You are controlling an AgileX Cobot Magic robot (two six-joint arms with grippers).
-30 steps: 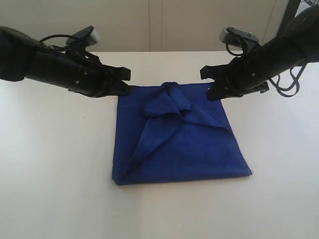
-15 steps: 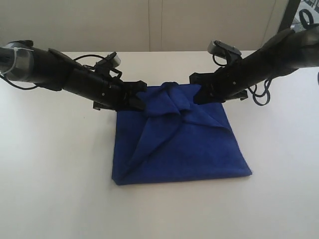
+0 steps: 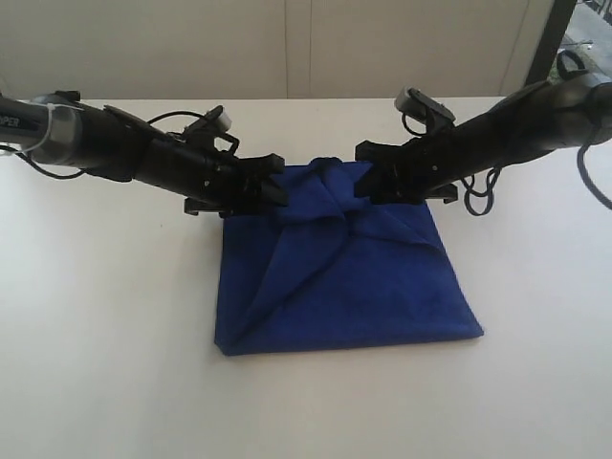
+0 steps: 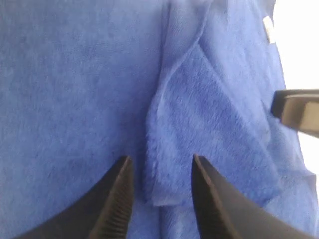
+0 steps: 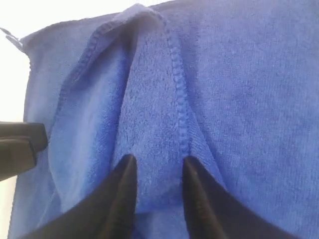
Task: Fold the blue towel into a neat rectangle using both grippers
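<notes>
Beneath both pincers lies the blue towel (image 3: 344, 277), half folded and bunched between them, and with the left gripper (image 4: 159, 160) and right gripper (image 5: 156, 162) each spread astride a raised pleat, we judge that pinching comes next.

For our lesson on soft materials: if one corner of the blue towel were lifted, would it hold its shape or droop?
Probably droop: the blue towel lies in soft creases, bunched into a ridge at its far edge. Its fluffy pile, seen in the wrist views, suggests little slipping when pinched. Pushed, it would likely wrinkle, not slide whole.
</notes>
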